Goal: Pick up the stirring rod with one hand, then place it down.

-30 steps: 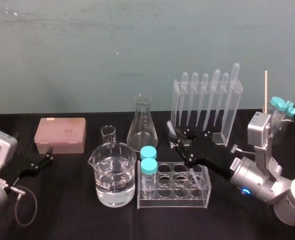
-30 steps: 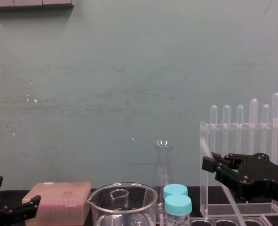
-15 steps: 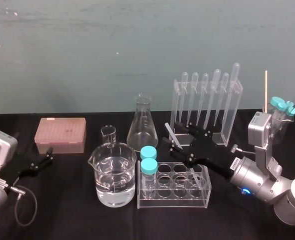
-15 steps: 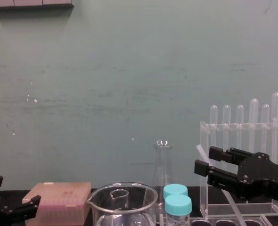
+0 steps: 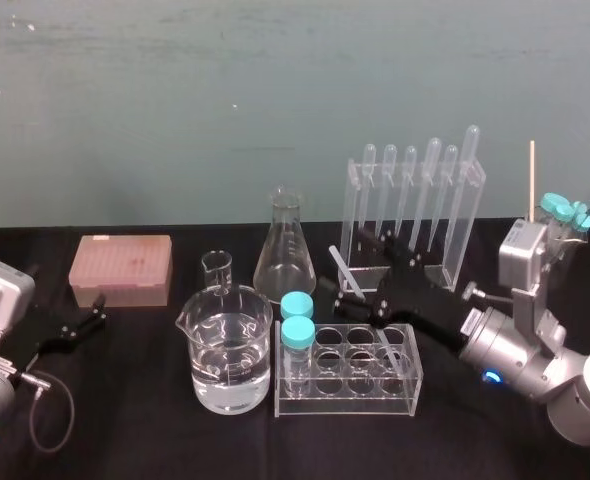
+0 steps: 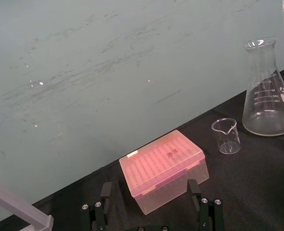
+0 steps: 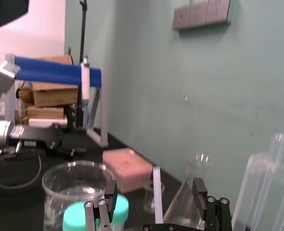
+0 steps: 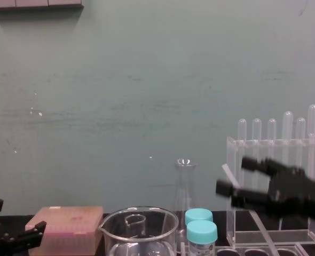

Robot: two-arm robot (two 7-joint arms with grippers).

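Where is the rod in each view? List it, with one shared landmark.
Head: rod slants right of centre, inside the open right gripper.
Chest: rod tip at mid-right, before the pipette rack.
Right wrist: rod upright, bottom centre.
Left wrist: left gripper parked before a pink box.
Landmark: the flask, in all four.

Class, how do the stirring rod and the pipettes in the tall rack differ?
The stirring rod leans, its lower end in the low tube rack, between the right gripper's open jaws; the pipettes stand upright in the tall rack. The rod's ends are plain; the pipettes have bulb tops. Both are long, thin and see-through. The left gripper idles at far left.
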